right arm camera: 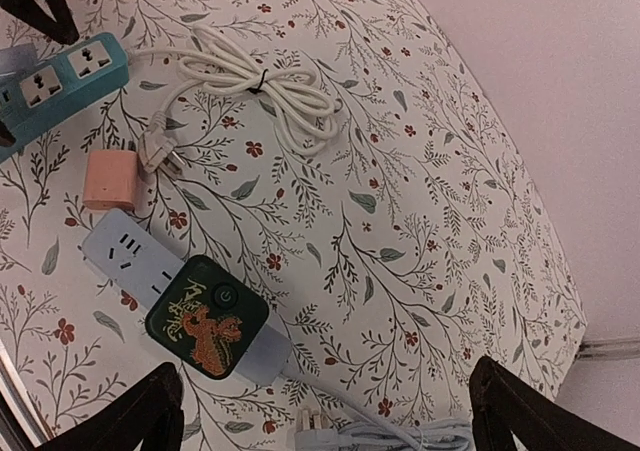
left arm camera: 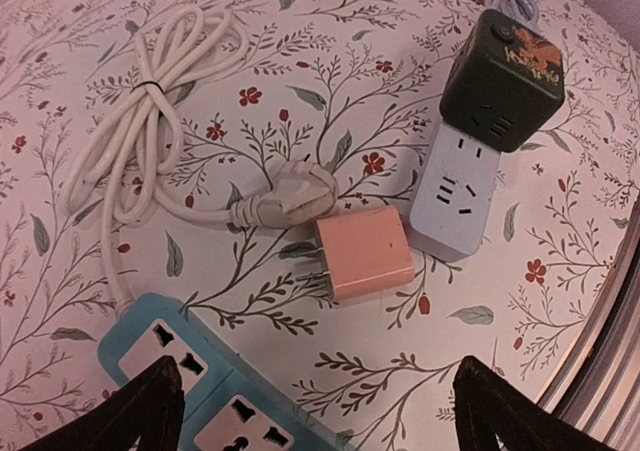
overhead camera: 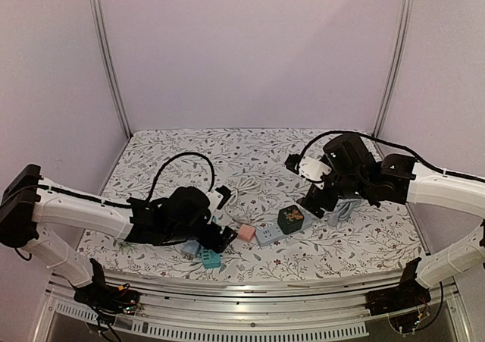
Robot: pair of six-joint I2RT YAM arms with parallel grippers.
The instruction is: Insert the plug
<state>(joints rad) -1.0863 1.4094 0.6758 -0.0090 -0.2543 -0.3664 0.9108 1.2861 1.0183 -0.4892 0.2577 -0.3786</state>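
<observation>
Both arms over the plugs, fingers spread wide and holding nothing.
Nearest, low between the left gripper's open fingers, lies the teal power strip. Just beyond it is the pink charger plug, apart from the strip, with its prongs toward the left-finger side. The white plug lies just beside it, and its cable is coiled farther off. Ahead of the right gripper's equally wide fingers, the dark green cube adapter sits on the pale power strip.

White arm links, black joints, looping black cables, dark tapered fingers.
</observation>
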